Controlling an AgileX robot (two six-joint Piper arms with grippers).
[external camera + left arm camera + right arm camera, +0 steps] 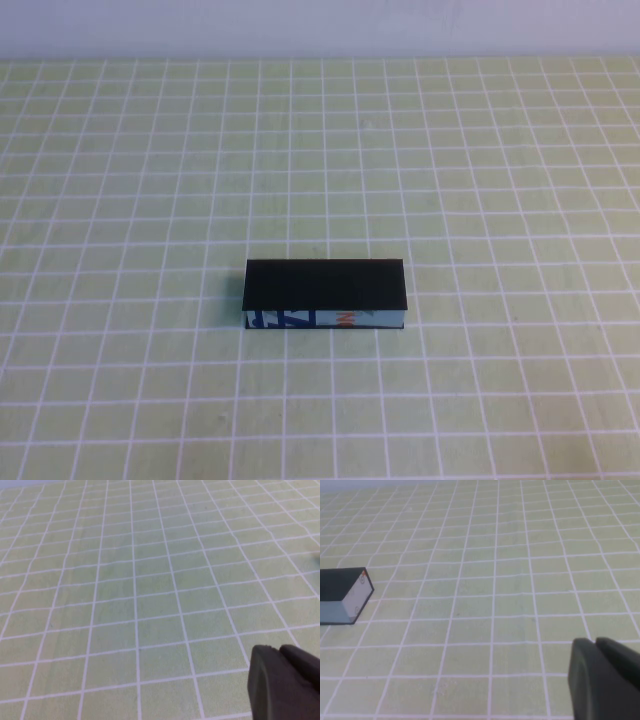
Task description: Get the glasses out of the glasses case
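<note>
The glasses case (325, 293) lies shut in the middle of the table, with a matte black lid and a white side printed in blue and orange. The glasses are hidden. One end of the case shows in the right wrist view (345, 597). My left gripper (278, 652) is shut and empty above bare mat, out of the high view. My right gripper (594, 642) is shut and empty, well away from the case's end, and also out of the high view.
A green mat with a white grid (150, 180) covers the table. A pale wall edge (320, 30) runs along the back.
</note>
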